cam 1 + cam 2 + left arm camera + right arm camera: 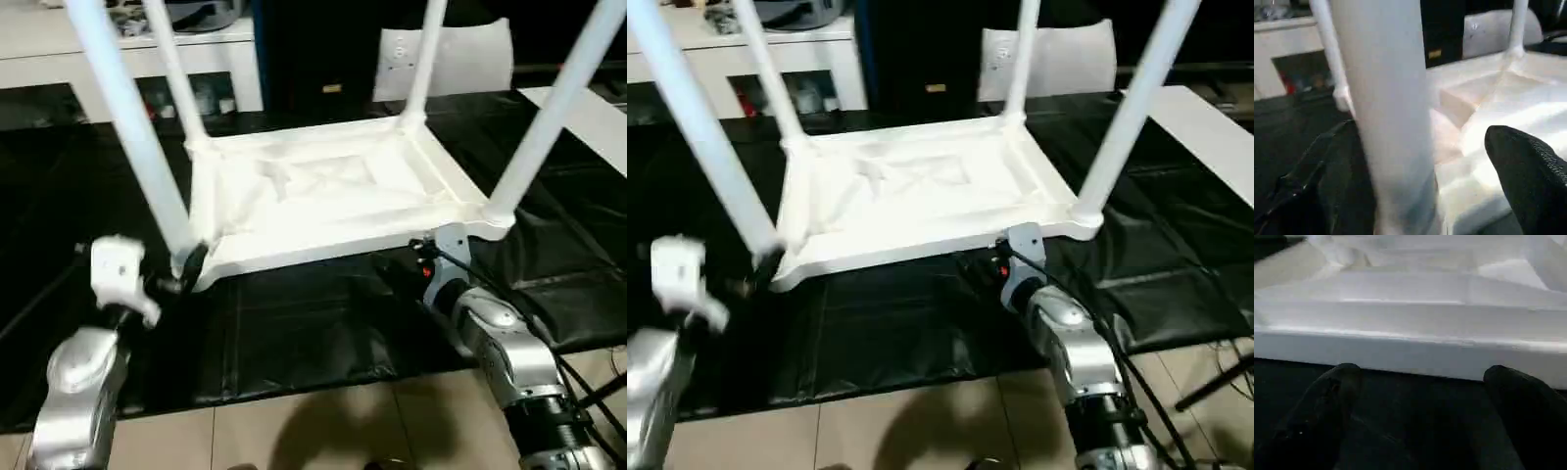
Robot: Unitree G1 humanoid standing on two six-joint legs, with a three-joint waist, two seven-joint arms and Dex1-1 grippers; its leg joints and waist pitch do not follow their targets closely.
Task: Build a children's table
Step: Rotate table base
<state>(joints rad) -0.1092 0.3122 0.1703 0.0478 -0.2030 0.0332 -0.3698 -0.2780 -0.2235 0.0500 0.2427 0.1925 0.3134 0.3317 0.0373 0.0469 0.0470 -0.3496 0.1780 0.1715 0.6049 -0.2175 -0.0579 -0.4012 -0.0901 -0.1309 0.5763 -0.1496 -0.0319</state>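
While the children's table (323, 196) lies upside down on the black table (294, 333), its four legs (122, 117) pointing up, you see your left hand (1415, 171) spread wide around the near left leg, its fingers (1528, 171) either side of the tube. Your right hand (1420, 396), fingers (1327, 401) wide and empty, sits just short of the tabletop's near edge (1410, 352).

The tabletop (323, 196) is seen in plain white, its four legs (127, 117) in the same white – no pattern on either. The work table (294, 333) is covered in black. Silver is shown on both forearms (505, 343), and black on the gripper fingers (1327, 406). The floor (323, 431) is tiled in beige – the cabinet (59, 49) is white
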